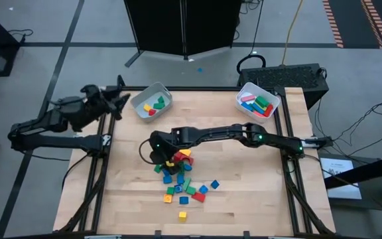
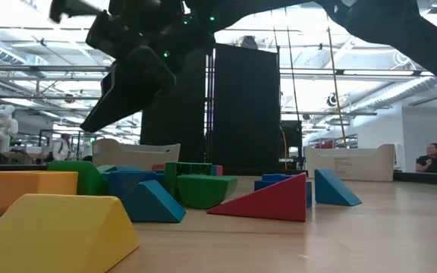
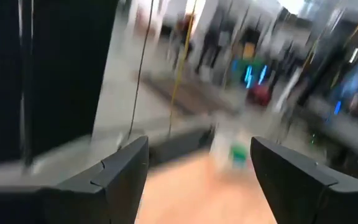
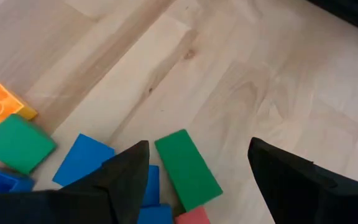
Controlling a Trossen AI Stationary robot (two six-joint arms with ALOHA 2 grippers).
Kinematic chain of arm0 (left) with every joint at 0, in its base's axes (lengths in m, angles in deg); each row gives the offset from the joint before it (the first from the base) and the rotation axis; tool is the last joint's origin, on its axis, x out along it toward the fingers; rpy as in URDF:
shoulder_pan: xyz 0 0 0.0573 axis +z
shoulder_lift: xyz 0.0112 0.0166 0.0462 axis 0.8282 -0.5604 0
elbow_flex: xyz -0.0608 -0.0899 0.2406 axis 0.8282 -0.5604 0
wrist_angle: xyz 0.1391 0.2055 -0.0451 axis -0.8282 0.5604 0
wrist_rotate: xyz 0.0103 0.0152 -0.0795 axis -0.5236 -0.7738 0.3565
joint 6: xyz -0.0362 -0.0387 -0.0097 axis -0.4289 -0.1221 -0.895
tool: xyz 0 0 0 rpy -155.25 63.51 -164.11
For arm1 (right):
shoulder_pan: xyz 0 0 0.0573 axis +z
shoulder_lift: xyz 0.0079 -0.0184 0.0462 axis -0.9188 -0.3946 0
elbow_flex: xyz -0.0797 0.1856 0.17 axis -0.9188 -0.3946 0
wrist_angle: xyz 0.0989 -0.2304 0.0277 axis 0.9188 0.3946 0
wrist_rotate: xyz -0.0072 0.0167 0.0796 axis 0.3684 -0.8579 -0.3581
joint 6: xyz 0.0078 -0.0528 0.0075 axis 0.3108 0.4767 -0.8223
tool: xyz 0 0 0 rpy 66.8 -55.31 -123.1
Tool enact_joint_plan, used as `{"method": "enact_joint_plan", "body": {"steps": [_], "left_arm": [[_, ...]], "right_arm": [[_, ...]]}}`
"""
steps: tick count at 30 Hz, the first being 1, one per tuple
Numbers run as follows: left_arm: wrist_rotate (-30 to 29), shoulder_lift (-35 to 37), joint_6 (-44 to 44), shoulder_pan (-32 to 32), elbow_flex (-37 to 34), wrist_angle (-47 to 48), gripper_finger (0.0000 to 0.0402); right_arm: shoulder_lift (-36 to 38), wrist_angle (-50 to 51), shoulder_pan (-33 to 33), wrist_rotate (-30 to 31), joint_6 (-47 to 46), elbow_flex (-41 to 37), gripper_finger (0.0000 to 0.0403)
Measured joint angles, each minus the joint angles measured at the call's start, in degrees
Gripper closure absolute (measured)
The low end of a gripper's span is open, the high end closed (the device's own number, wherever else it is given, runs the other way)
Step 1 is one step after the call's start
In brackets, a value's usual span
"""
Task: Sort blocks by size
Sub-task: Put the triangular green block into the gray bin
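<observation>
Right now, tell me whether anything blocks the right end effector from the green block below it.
Nothing visible does. The right end effector is open above the pile, and the green block lies flat between its fingers, top uncovered. Blue blocks and a red one crowd close on one side. The left end effector waits near the table's corner.

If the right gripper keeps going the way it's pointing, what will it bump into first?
Probably the flat green rectangular block: it lies between the open right gripper fingers, on the wooden table. Depth is unclear.

You're getting high cam looking straight down on desk (image 1: pixel 244 192); low cam skimming it; both sharing blocks (image 1: pixel 181 179) pile.
</observation>
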Motion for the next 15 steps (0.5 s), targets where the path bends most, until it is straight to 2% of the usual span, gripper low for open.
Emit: {"method": "enact_joint_plan", "body": {"steps": [2, 5, 9, 15], "left_arm": [[1.51, 2.14, -4.49, -0.02, -0.04, 7.54, 0.0120], [3.00, 5.14, -8.62, -0.01, -0.09, 13.56, 0.0120], [5.68, 8.11, -9.09, -0.02, -2.47, 15.32, 0.0120], [5.88, 9.28, -10.12, -0.02, -5.42, 15.17, 0.0120]], "right_arm": [[0.01, -0.10, -0.07, 0.23, 0.62, 0.00, 0.0135], [0.00, -0.03, -0.43, 0.27, 1.59, 0.00, 0.0135], [-0.41, -0.35, -1.00, 0.23, 2.49, 0.00, 0.0135], [-3.16, -1.26, -1.36, 0.38, 5.85, -0.02, 0.0135]]}}
